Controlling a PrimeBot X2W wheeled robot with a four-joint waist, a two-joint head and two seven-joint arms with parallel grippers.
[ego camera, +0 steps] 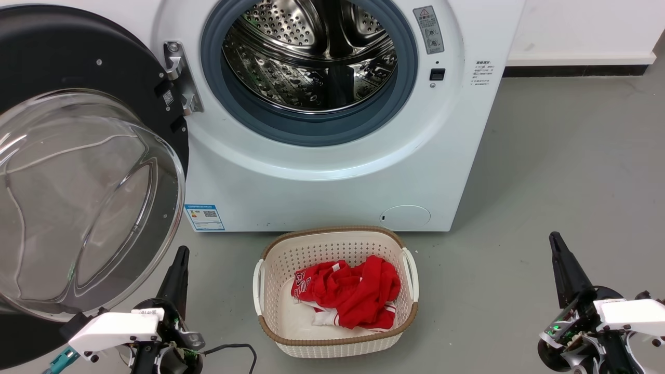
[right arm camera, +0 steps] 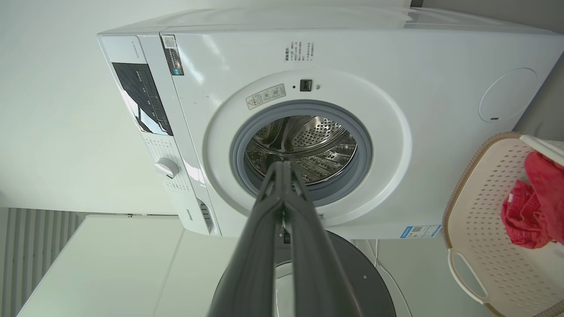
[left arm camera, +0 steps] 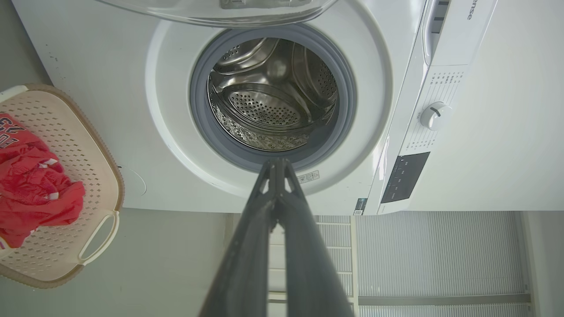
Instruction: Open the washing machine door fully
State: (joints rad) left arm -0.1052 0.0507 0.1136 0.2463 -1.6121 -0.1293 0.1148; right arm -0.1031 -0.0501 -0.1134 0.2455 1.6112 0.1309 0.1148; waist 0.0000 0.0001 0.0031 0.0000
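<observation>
The white washing machine (ego camera: 332, 176) stands ahead with its steel drum exposed inside the grey rubber ring. Its door (ego camera: 78, 171), a black disc with a clear glass bowl, is swung wide to the left on a metal hinge (ego camera: 179, 78). My left gripper (ego camera: 179, 254) sits low at the left, shut and empty, just below and right of the door's glass. At the lower right my right gripper (ego camera: 555, 240) is also shut, holding nothing, apart from the machine. The left wrist view has the door's glass edge (left arm camera: 220, 13) at its top; the right wrist view has the door (right arm camera: 352, 273) below the drum opening.
A beige perforated laundry basket (ego camera: 335, 345) with a red garment (ego camera: 353, 291) stands on the grey floor right in front of the machine, between my grippers. A small round white cover (ego camera: 405, 215) sits low on the machine's front. Bare floor lies to the right.
</observation>
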